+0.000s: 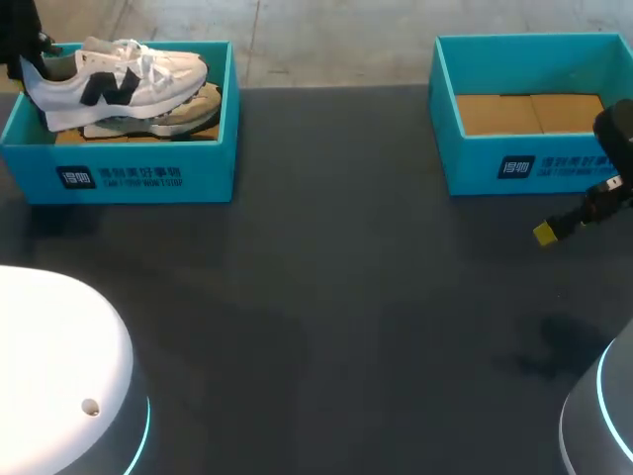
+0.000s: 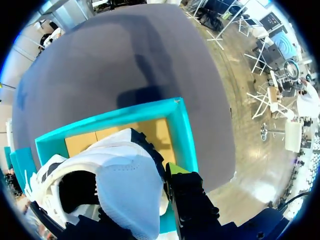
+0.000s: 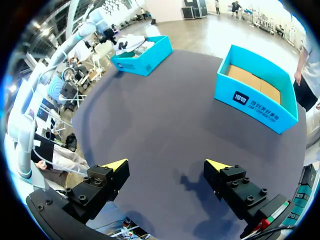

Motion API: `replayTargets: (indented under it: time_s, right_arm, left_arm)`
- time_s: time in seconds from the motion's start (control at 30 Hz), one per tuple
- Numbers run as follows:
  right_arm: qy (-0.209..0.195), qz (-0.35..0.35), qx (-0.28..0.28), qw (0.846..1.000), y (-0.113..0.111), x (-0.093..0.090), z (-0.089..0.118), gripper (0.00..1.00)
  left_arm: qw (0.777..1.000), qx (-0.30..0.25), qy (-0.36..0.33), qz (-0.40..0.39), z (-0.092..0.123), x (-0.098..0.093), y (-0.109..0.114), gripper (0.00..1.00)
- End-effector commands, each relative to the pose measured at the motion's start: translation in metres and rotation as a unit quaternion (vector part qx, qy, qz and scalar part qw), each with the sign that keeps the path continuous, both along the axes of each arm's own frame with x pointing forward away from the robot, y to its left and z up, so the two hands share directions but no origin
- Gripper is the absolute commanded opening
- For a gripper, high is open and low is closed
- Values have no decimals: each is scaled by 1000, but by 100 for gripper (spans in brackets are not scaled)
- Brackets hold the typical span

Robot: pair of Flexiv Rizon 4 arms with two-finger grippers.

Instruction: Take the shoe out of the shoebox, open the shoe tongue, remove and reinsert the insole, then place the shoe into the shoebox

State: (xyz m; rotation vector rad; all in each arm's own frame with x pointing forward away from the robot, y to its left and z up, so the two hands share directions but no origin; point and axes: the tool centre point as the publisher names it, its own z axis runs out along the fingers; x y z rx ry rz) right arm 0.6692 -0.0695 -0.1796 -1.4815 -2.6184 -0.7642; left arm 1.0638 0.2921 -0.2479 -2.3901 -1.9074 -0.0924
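One white sneaker (image 1: 119, 84), heel gripped by the left fingers (image 2: 176, 172), raised above the far-left shoebox (image 1: 129, 178): removal judged under way. Empty right fingers (image 3: 116, 165) spread wide over the tabletop (image 1: 346, 297). Tongue, insole, return outstanding.

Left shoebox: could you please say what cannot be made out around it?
Second shoe in the left shoebox: mostly under the white shoe, head view.
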Motion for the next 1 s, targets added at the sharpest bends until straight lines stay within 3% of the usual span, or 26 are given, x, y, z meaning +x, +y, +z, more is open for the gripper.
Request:
replayTargets:
  time_s: [0.03, 0.43, 1.0]
  right_arm:
    - [0, -1, -1, 1000, 1, 0, -1, 100]
    - [0, -1, -1, 1000, 1, 0, -1, 100]
    - [0, -1, -1, 1000, 1, 0, -1, 100]
  left_arm:
    - [1000, 6, 6, -8, 20, -4, -1, 0]
    - [999, 20, -9, -37, 42, -16, -3, 0]
    - [999, 17, -10, -36, 42, -17, -4, 0]
